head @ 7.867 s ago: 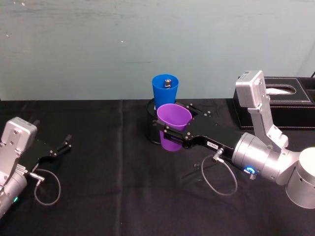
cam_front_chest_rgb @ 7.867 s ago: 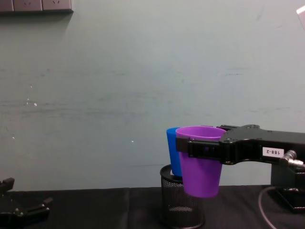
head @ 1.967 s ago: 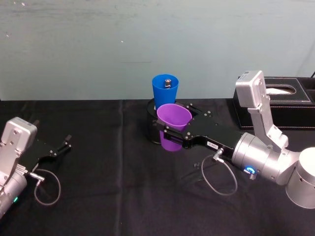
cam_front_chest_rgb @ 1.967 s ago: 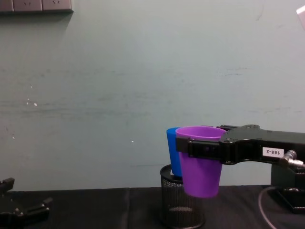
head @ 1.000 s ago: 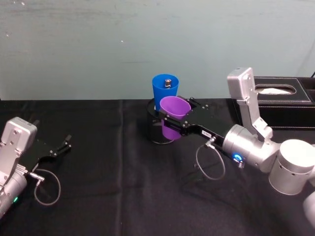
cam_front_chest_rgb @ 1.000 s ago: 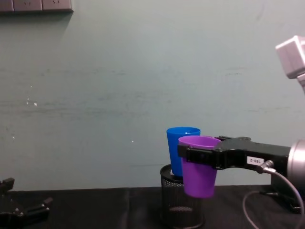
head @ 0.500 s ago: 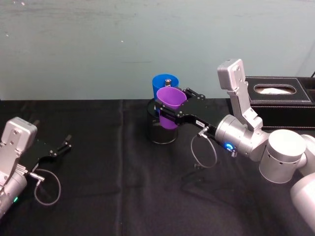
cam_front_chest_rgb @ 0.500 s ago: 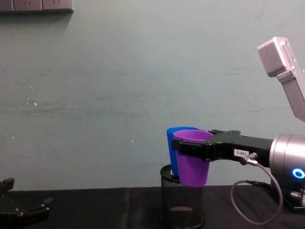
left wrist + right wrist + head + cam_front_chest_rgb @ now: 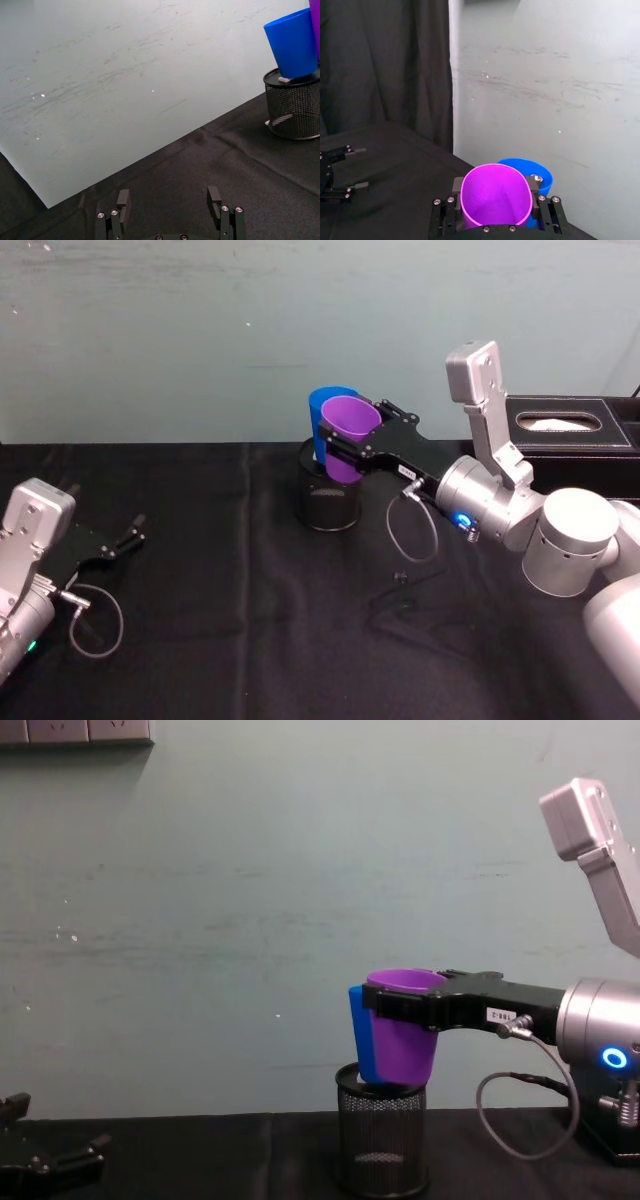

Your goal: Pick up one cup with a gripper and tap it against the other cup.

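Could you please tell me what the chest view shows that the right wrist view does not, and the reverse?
The chest view gives the side profile: the blue cup standing on the black mesh holder, the purple cup with its base near the holder's rim. The right wrist view gives the purple cup's empty inside and a dark curtain. Both share the right gripper shut on the purple cup, the blue cup close behind it, and the left gripper open on the black cloth.

Free tabletop (image 9: 215, 560) left of blue cup (image 9: 315, 427)
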You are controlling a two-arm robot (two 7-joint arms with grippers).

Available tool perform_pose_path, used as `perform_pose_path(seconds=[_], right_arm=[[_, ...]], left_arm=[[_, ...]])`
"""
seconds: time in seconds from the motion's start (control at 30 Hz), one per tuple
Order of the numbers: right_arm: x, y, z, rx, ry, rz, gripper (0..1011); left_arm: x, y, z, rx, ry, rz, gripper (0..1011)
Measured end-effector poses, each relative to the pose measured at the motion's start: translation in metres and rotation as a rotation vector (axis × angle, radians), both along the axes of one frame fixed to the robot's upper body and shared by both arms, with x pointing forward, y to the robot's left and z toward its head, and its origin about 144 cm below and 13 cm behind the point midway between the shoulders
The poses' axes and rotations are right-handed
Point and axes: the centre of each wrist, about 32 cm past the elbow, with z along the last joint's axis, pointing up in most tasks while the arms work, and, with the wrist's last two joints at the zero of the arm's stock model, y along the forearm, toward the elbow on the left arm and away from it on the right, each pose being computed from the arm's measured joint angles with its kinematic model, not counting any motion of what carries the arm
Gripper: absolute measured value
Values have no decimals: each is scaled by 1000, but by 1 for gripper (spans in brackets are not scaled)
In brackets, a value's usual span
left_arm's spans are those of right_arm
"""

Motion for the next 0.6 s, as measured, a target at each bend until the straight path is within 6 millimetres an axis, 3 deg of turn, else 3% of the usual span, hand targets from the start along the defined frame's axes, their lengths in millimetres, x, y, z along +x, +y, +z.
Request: perform_pose_path(seconds=[0.6], right_arm=[[4, 6, 5, 10, -6, -3, 742]], left_arm=[[0, 0, 0, 0, 0, 0, 1000]])
